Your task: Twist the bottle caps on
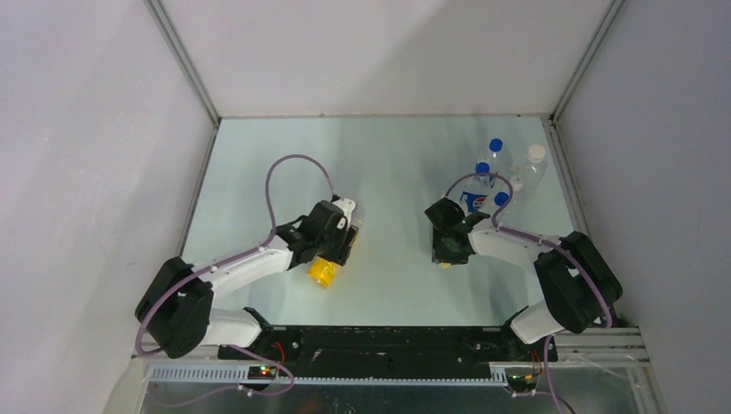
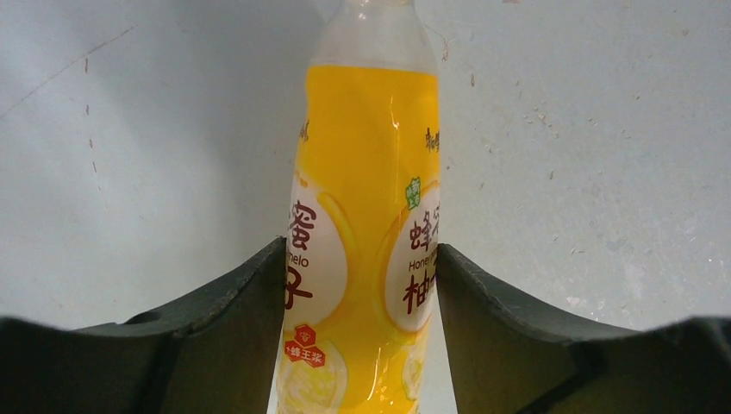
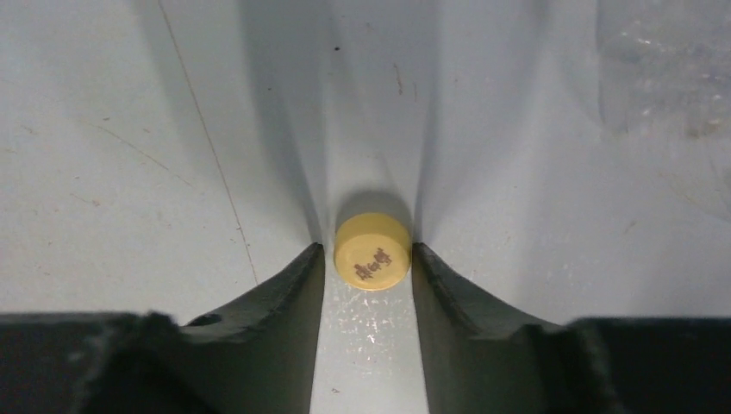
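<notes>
Yellow cap [image 3: 371,252] between right gripper's [image 3: 368,259] jaws — left gripper [image 2: 360,259] clasps bottle [image 2: 366,155].

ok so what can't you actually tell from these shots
- Left wrist view: the neck of the yellow-orange plastic bottle runs off the top edge, so its mouth is unseen.
- Right wrist view: whether the right gripper truly pinches the small round yellow plastic cap; the contact is too fine to see.
- Top view: the clear blue-labelled bottles are tiny and crossed by a purple cable; cap tightness unreadable.
</notes>
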Robot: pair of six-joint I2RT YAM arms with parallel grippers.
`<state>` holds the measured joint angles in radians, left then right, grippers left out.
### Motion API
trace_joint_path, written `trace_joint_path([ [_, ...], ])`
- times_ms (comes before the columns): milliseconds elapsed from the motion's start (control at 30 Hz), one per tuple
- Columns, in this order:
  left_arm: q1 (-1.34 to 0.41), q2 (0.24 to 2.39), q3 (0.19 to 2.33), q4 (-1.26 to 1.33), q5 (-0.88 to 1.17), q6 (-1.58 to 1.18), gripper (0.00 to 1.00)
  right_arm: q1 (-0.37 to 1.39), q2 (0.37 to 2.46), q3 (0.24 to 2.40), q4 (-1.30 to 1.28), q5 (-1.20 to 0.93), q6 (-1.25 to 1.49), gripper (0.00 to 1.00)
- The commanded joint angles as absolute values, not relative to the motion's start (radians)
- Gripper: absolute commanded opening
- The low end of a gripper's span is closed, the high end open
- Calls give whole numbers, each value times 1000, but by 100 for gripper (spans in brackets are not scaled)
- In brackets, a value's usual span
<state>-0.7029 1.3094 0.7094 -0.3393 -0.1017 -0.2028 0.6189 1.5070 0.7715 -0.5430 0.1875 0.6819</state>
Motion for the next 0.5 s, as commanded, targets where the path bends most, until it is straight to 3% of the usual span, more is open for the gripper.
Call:
trace_joint_path([
  [0,-708,1266,689,-280,-111,-238,68,645,1531,776,-509,136,670,40],
  [100,-709,1272,689,-279,-104,-238,74,672,1550,800,-522,118,651,31],
  [200,-708,1269,678,-265,-95,-242,80,691,1579,823,-542,100,630,28],
  [300,-708,1271,679,-272,-112,-251,87,695,1587,828,-548,92,622,35],
  [467,-708,1270,694,-310,-142,-253,88,687,1583,830,-543,83,608,41],
])
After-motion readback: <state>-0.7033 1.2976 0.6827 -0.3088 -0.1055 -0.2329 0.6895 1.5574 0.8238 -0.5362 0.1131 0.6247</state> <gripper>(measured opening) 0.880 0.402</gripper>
